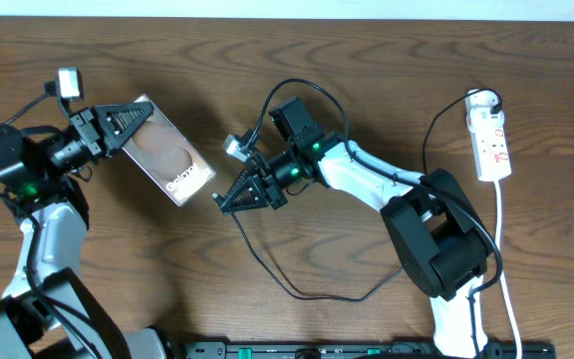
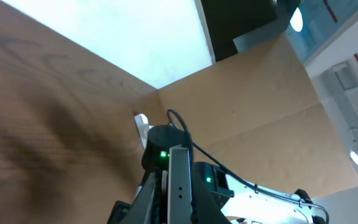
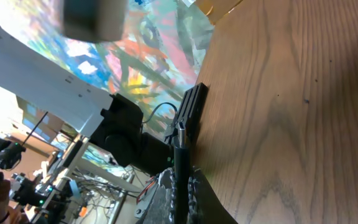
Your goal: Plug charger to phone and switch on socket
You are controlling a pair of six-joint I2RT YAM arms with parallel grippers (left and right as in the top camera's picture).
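my left claw [image 1: 128, 125] is clamped on the phone [image 1: 175, 155] at 10 o'clock. my right claw [image 1: 225, 201] pinches the charger [image 1: 307, 297] tip, just beside the phone's end. the socket [image 1: 491, 145] lies on the worktop [image 1: 367, 60] at 2 o'clock.

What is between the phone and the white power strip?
In the overhead view, the right arm spans that stretch, the right pincer holding the charger near the phone; a black cable curves beside the socket.
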